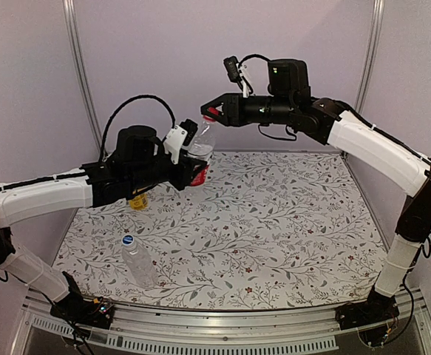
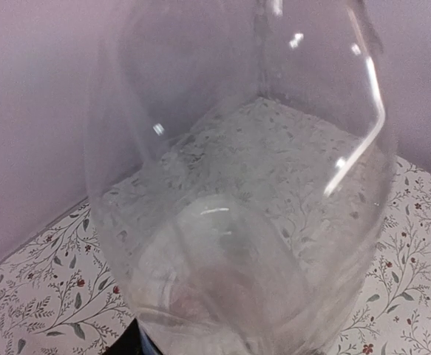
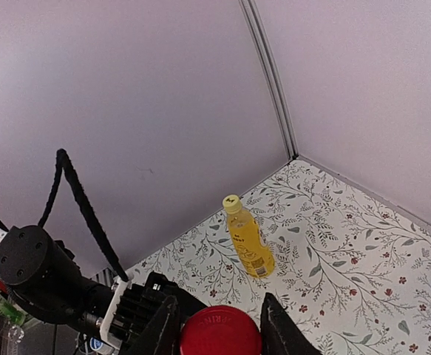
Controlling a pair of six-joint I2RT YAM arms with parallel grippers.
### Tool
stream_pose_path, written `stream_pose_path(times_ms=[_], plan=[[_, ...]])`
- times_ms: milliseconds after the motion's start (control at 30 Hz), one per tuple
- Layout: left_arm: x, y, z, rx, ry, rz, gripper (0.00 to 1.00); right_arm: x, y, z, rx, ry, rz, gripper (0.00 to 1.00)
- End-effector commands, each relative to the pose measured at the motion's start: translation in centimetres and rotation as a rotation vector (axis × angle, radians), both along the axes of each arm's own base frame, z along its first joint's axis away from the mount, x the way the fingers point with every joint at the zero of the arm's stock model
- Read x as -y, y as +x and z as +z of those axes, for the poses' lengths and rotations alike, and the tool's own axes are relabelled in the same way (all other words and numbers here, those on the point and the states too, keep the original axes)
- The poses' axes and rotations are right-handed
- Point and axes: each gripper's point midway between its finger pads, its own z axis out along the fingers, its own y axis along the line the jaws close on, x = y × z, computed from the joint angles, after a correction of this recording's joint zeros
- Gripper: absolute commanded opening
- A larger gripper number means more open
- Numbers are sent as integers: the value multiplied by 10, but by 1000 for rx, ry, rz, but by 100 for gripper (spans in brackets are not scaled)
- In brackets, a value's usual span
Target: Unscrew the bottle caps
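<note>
My left gripper (image 1: 197, 171) is shut on the clear bottle with a red label (image 1: 201, 151) and holds it upright above the table. That bottle's clear body (image 2: 237, 185) fills the left wrist view and hides the fingers. My right gripper (image 1: 211, 112) is shut on its red cap (image 1: 210, 113). In the right wrist view the red cap (image 3: 220, 333) sits between my two black fingers (image 3: 278, 329). The yellow bottle (image 3: 248, 240) with its yellow cap (image 3: 232, 202) stands at the back left, half hidden behind the left arm in the top view (image 1: 137, 201). The clear unlabelled bottle (image 1: 139, 260) stands near the front left with its blue cap (image 1: 127, 240) on.
The floral table cover (image 1: 274, 222) is ringed by lilac walls at the back and sides. The left arm (image 1: 67, 188) stretches across the left side above the yellow bottle. A metal rail (image 1: 222, 322) runs along the near edge.
</note>
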Motion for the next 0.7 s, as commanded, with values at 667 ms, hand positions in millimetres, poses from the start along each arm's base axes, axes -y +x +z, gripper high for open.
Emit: stream_pose_path(times_ms=[667], plan=[[45,-127,33,-78,-193,-805,42,23,-100,23,321,37,673,2]])
